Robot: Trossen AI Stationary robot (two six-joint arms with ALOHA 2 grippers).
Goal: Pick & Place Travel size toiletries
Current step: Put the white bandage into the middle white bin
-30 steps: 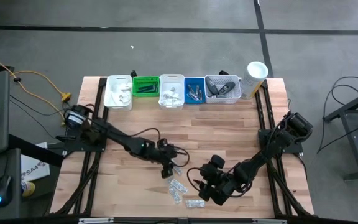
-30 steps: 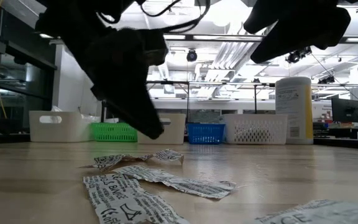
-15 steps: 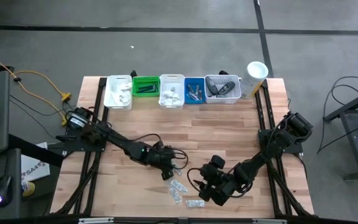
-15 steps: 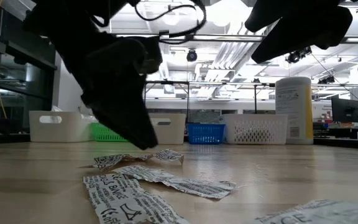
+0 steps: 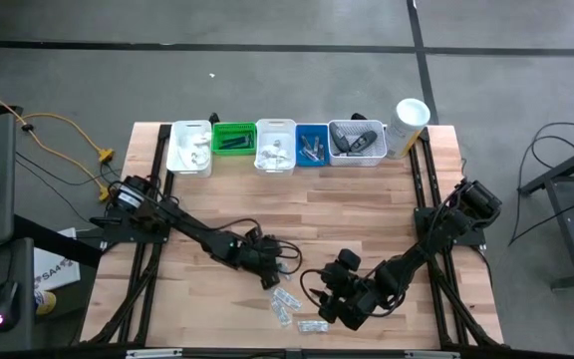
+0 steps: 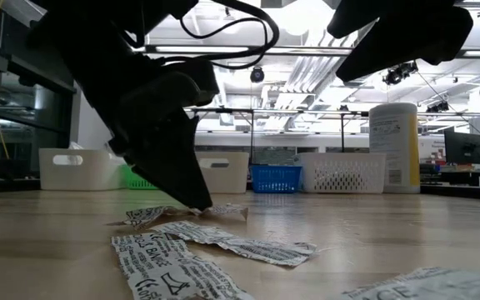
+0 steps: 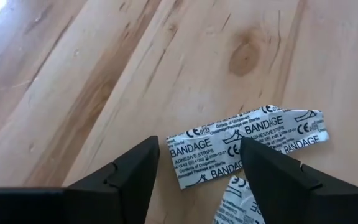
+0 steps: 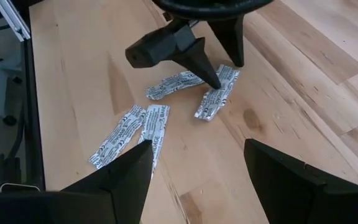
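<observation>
the left gripper (image 7: 197, 165) hovers with fingers apart and empty astride a white printed bandage sachet (image 7: 247, 144) flat on the pale wooden surface (image 7: 104, 74) — the pick step — next it likely must drop and pinch.

Your right gripper (image 8: 197, 177) hovers with fingers parted above the light wooden table (image 8: 291, 93). Beyond it, the left gripper (image 8: 219, 78) points down among four white printed bandage sachets (image 8: 129, 134), one fingertip touching a sachet.
</observation>
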